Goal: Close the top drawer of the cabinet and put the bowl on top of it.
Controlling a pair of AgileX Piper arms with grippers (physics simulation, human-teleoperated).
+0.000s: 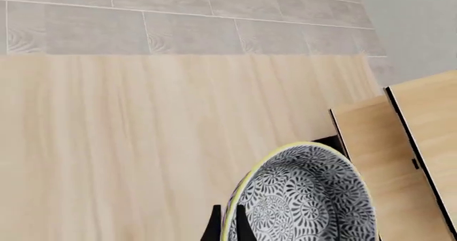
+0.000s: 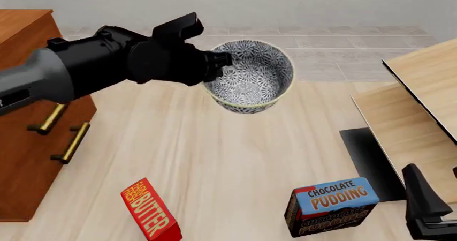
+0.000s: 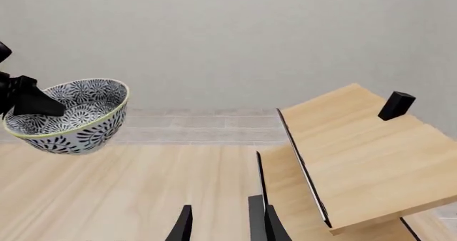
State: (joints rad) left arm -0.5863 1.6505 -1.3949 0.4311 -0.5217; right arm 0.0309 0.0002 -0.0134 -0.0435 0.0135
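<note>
The patterned blue-grey bowl (image 2: 251, 76) hangs tilted in the air above the table, right of the reddish-brown cabinet (image 2: 20, 144). My left gripper (image 2: 214, 64) is shut on its near rim; in the left wrist view the fingers (image 1: 243, 226) pinch the rim of the bowl (image 1: 307, 198). The bowl (image 3: 71, 115) also shows in the right wrist view. My arm hides the top drawer; only two lower brass handles (image 2: 47, 118) show. My right gripper (image 3: 221, 225) is open and holds nothing, low at the table's right front (image 2: 423, 198).
A red butter box (image 2: 151, 217) and a chocolate pudding box (image 2: 332, 206) stand near the front edge. Pale light-wood furniture with dark edges (image 2: 421, 91) fills the right side, with a dark panel (image 2: 364, 155) at its base.
</note>
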